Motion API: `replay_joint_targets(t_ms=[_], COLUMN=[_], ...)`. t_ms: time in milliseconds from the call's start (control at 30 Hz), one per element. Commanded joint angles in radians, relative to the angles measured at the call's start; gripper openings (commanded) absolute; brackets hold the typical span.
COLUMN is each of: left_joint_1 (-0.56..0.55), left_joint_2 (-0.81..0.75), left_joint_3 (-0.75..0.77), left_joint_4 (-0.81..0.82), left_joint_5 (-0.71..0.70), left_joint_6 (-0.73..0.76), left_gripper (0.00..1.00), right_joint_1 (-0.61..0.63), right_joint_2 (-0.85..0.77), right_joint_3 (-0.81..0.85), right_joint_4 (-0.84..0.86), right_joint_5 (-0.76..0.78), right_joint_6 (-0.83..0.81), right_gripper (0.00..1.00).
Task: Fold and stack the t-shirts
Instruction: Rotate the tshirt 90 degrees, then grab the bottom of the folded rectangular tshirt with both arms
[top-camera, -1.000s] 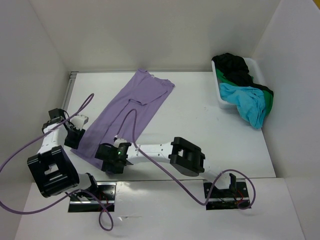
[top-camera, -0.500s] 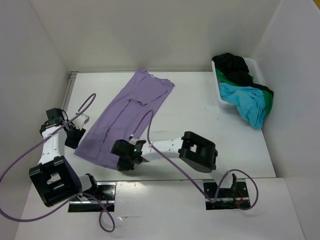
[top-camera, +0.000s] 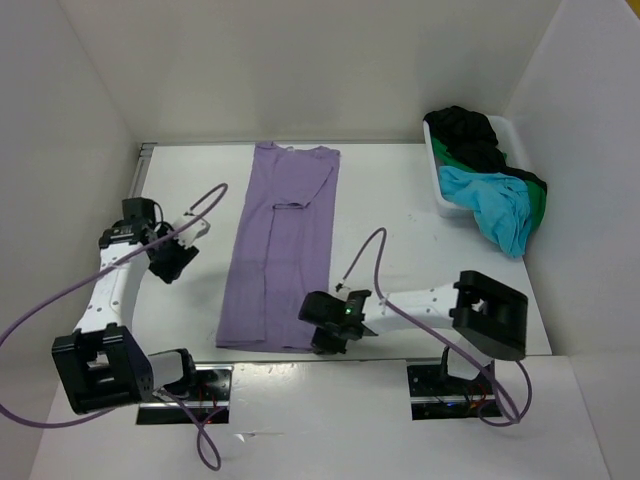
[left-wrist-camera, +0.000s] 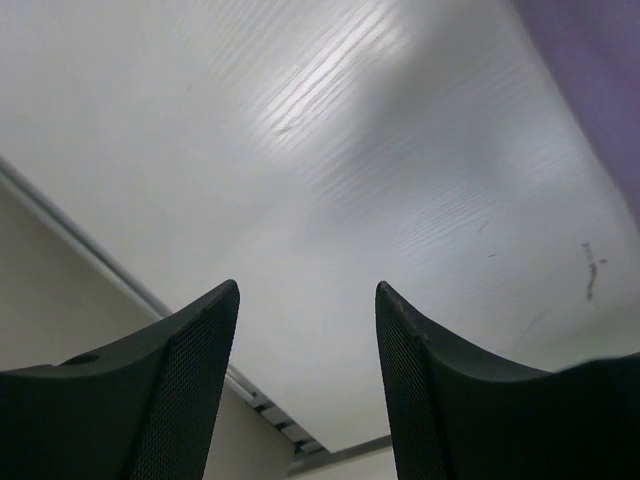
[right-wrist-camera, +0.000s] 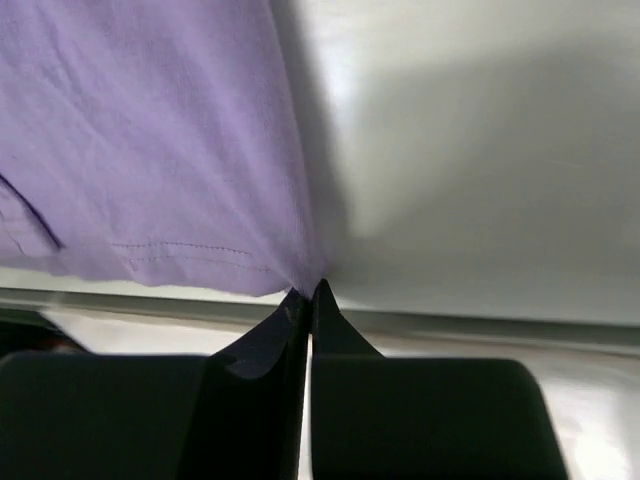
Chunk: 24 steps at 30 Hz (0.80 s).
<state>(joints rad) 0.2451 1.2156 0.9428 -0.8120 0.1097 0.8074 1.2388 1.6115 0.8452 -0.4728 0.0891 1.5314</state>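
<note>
Lavender t-shirt lies flat on table, long axis near-to-far; right gripper clenched on its near-right hem corner, left gripper released, empty, beside the shirt's left edge, likely nearer the near-left corner.

— Entry one, lavender shirt?
— Ahead of the right gripper; runs off the wrist view's top and left edges. Pinched hem corner buried inside the closed jaws.
— Same item, from the left gripper?
— Purple sliver only, up and right of it, cut by the corner. Dark specks on the table: too small to identify.
— Bin, well right of the right gripper?
— Green shirt mostly under turquoise shirt and black shirt; folds unreadable.
</note>
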Motion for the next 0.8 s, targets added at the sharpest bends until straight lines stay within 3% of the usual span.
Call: replay_joint_targets(t_ms=[0,67,100,133,167,233,367,500,633,767], left_joint_1=[-0.114,-0.174,-0.229,-0.257,-0.282,-0.348,-0.452,-0.553,-0.630,-0.641], left_joint_2=[-0.008,-0.030,-0.030,-0.043,-0.059,-0.103,-0.230,-0.463,-0.716,-0.999], left_joint_3=[0.030,0.039,0.039,0.039,0.039,0.007,-0.062,-0.139,-0.300,-0.364], left_joint_4=[-0.033,-0.042,-0.042,-0.042,-0.053,-0.062,-0.084,-0.098,-0.242,-0.314], left_joint_5=[0.016,0.004,0.004,0.004,-0.005,-0.005,-0.025,-0.036,-0.036,0.071], left_joint_6=[-0.050,-0.060,-0.076,-0.086,-0.086,-0.076,0.031,0.224,0.656,1.014], left_gripper=[0.65,0.66,0.66,0.66,0.66,0.67,0.69,0.71,0.72,0.65], right_joint_1=[0.013,0.013,0.013,0.013,0.013,0.013,0.024,0.024,0.033,0.033], right_joint_2=[-0.114,-0.192,-0.211,-0.238,-0.239,-0.248,-0.248,-0.301,-0.337,-0.346], right_joint_3=[-0.115,-0.136,-0.146,-0.146,-0.146,-0.098,-0.023,-0.023,-0.043,-0.034], right_joint_4=[-0.151,-0.184,-0.184,-0.184,-0.184,-0.196,-0.257,-0.248,-0.205,-0.196], right_joint_5=[0.015,0.015,0.024,0.024,0.024,0.024,0.061,0.072,0.061,0.075], right_joint_6=[0.033,0.033,0.009,-0.010,-0.029,-0.066,-0.085,-0.037,-0.007,-0.011], right_gripper=[0.00,0.00,0.06,0.21,0.47,0.57,0.59,0.59,0.59,0.59])
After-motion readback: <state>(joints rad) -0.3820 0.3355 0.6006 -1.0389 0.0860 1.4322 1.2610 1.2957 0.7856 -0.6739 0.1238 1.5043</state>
